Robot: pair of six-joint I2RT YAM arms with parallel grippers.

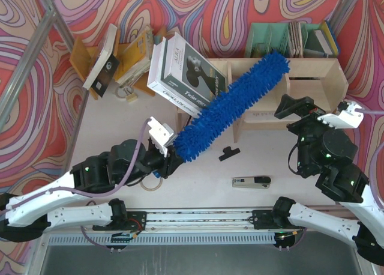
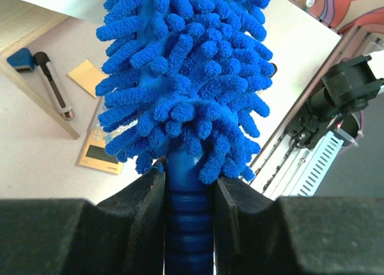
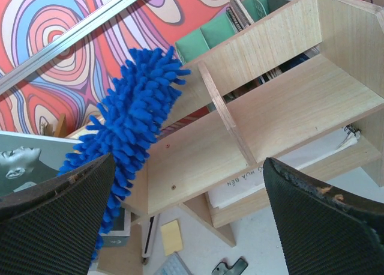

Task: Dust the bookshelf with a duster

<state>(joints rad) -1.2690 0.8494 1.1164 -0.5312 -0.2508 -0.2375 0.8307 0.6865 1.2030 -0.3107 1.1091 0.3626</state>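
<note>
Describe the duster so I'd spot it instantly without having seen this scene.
Start at the light plywood bookshelf along the table's far side. Slanting across its left half, from the left gripper up to the right, is the duster. It is the only bright blue, shaggy thing there; its neighbours are flat books and a green file organizer.

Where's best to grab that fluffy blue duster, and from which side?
On the duster, take the slim ribbed handle at its near end, from behind along its length, as the left claw does. The shaggy head is soft and gives no firm hold.
</note>
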